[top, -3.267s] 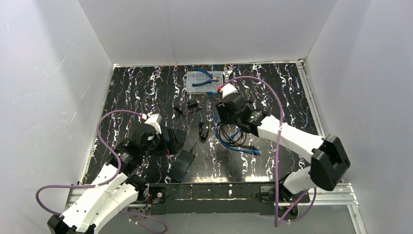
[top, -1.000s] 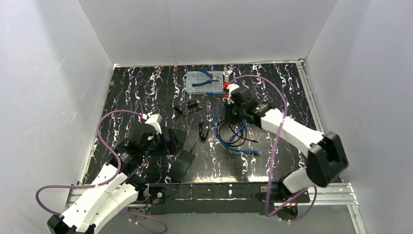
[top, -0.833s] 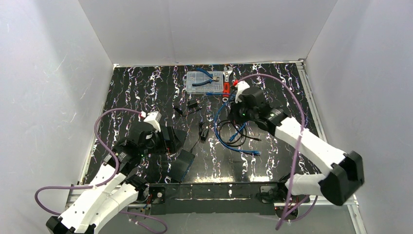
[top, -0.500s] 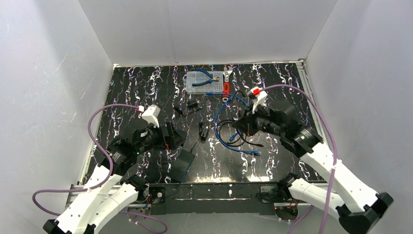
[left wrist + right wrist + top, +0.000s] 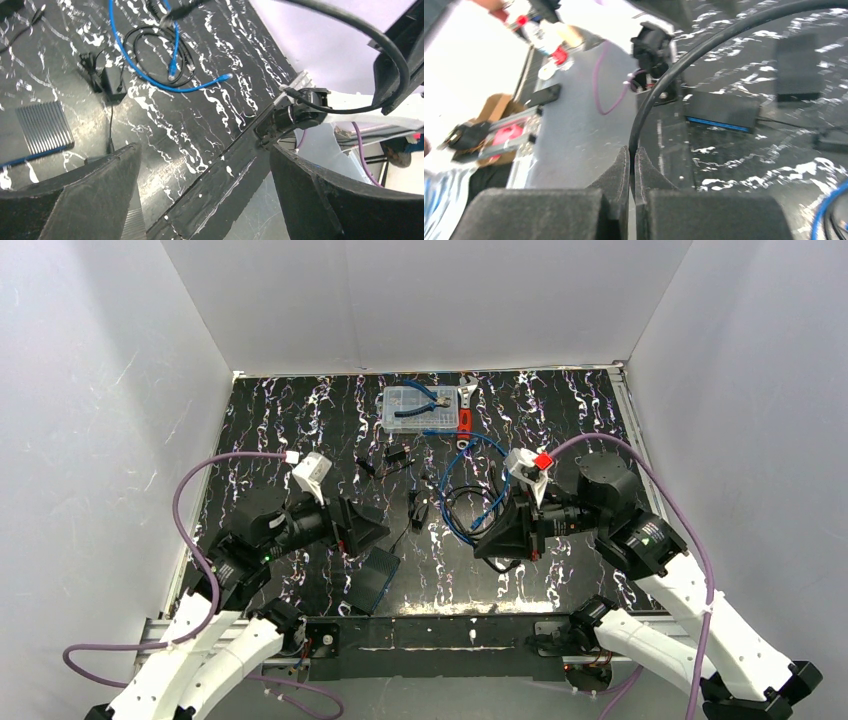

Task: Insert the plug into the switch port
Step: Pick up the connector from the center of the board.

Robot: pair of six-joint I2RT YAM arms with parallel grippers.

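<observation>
While left pincer point(image 5: 204, 155) stays spread, right pincer point(image 5: 631, 155), pinching black cable point(image 5: 636, 122), has swung back nearer.

Desk point(image 5: 300, 420): my two arms stand at its near edge.
Parts box point(image 5: 420, 408): at the back, about the middle.
Wrench point(image 5: 465, 418): just right of the parts box.
Cable loops point(image 5: 462, 512): mid-desk, in front of the parts box.
Adapter point(image 5: 418, 508): just left of the loops.
Ridged box point(image 5: 372, 577): near edge, left of centre.
Small box point(image 5: 796, 65): behind the ridged box, slightly further left.
Left hand point(image 5: 372, 530): I see it above the desk, just behind the ridged box.
Right hand point(image 5: 490, 543): in front of the loops, a cord point(image 5: 659, 85) between its fingers.
</observation>
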